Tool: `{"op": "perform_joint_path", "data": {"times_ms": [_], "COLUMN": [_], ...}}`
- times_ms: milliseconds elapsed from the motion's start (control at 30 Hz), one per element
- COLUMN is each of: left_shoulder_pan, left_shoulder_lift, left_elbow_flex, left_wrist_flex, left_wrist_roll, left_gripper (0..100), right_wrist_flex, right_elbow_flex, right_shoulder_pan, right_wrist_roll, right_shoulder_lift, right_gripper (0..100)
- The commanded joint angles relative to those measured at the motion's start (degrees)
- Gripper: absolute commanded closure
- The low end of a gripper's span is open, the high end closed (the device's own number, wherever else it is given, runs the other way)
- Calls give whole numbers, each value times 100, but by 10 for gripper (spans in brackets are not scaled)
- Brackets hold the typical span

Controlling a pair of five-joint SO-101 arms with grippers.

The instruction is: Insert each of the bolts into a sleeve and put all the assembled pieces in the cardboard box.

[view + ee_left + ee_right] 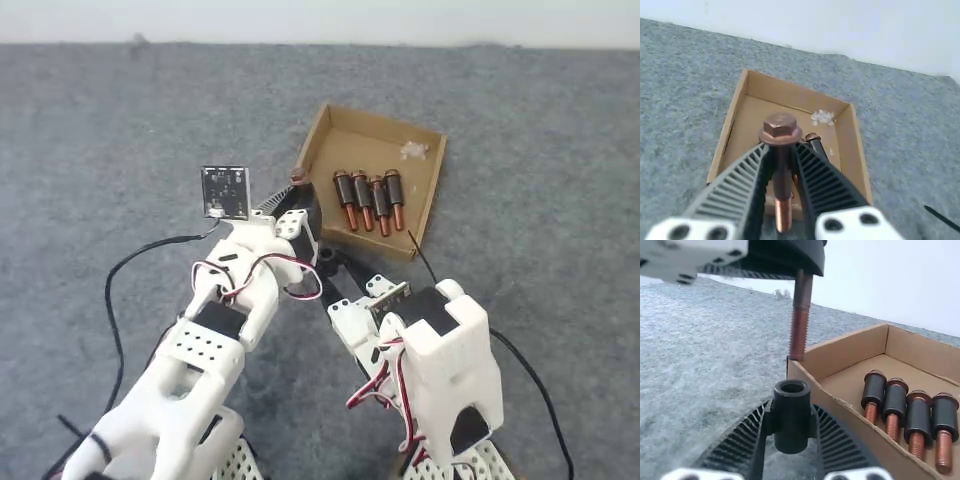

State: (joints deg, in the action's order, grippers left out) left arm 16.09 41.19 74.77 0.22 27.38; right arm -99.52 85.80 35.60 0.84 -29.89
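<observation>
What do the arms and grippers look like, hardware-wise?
The left arm and right arm have white printed shells, black servos and looped red, white and black wires. The left gripper and right gripper are black and ribbed, on white bases with screw holes. A square circuit board sits at the left wrist; black cables trail off.

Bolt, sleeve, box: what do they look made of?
Bolt: metal with a copper-coloured, slightly shiny finish; the hex head and cut threads show. Sleeve: black, matte, smooth tube; plastic or blackened metal, can't tell which. Cardboard box: plain brown cardboard with thin, raw-edged walls.
</observation>
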Motion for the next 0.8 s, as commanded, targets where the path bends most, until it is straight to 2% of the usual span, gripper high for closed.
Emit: {"op": "perform_joint_path", "data": {"times_ms": [0, 233, 500, 767], "left_shoulder_pan": [141, 308, 316, 422], "left_shoulder_lift": [220, 246, 220, 264], "left_elbow_flex": [-22, -57, 48, 57], "left_wrist_flex": [70, 404, 378, 132], "left_wrist_roll": [44, 35, -237, -220], "left_gripper": [989, 989, 989, 989], "right_wrist_flex": [-127, -127, -127, -127], "right_elbow_flex": [-79, -62, -9, 18], "right_shoulder_pan": [-57, -57, -57, -57], "right_wrist_roll": [-9, -9, -9, -18], "right_shoulder_lift": [92, 101, 127, 145], "right_gripper": [992, 992, 992, 992]}}
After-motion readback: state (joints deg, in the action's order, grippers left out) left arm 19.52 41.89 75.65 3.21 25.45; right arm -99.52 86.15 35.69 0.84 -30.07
